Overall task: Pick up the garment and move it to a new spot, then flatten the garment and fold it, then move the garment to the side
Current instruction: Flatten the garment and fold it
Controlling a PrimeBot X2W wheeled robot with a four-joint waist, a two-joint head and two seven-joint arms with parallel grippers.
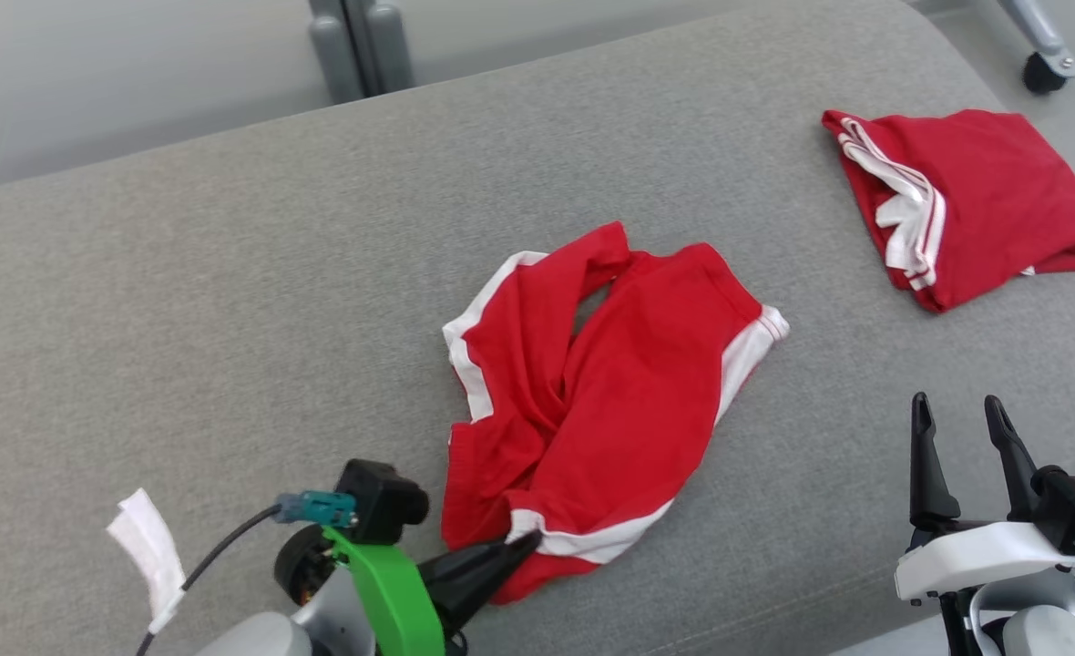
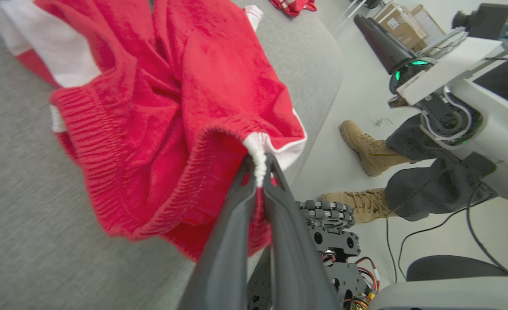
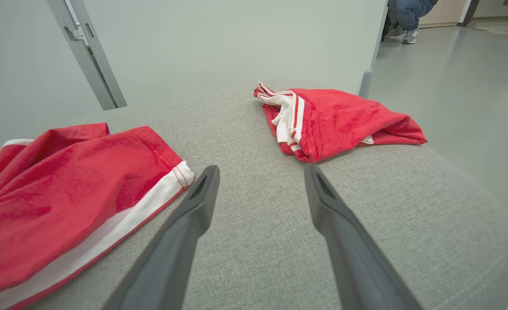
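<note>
A crumpled pair of red shorts with white stripes lies in the middle of the grey cushioned surface. My left gripper is shut on the shorts' elastic waistband at their near edge; the left wrist view shows its fingertips pinching the white-trimmed band of the shorts. My right gripper stands open over bare grey fabric at the lower right, apart from the shorts. In the right wrist view its fingers are spread, with the shorts to their left.
A second red garment, folded, rests at the far right of the surface. A white tag hangs on the left arm's cable. A person's tan boots stand on the floor beside the surface's near edge.
</note>
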